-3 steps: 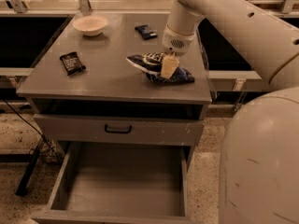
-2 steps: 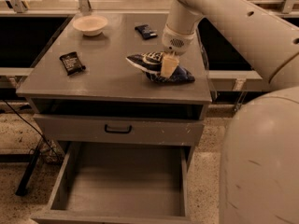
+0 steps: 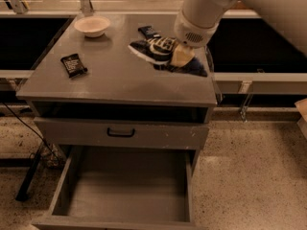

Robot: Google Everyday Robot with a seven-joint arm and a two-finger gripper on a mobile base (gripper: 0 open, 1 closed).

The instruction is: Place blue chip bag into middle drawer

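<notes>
Jaws (image 3: 181,56) over one blue chip bag (image 3: 156,49) — one middle drawer (image 3: 72,176) open.

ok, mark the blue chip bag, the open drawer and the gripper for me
blue chip bag (image 3: 152,49): camera view, held above the cabinet top.
middle drawer (image 3: 124,195): camera view, bare floor.
gripper (image 3: 181,56): camera view, fingertips at the bag.

The gray cabinet top (image 3: 120,75) carries a white bowl (image 3: 92,26), black packet (image 3: 73,64) and small dark packet (image 3: 149,31); the gripper holds the blue chip bag (image 3: 153,51) above it.

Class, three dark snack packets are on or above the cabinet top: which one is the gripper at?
The large glossy navy-blue chip bag; the gripper holds it. The small dark blue packet and black packet lie apart.
</notes>
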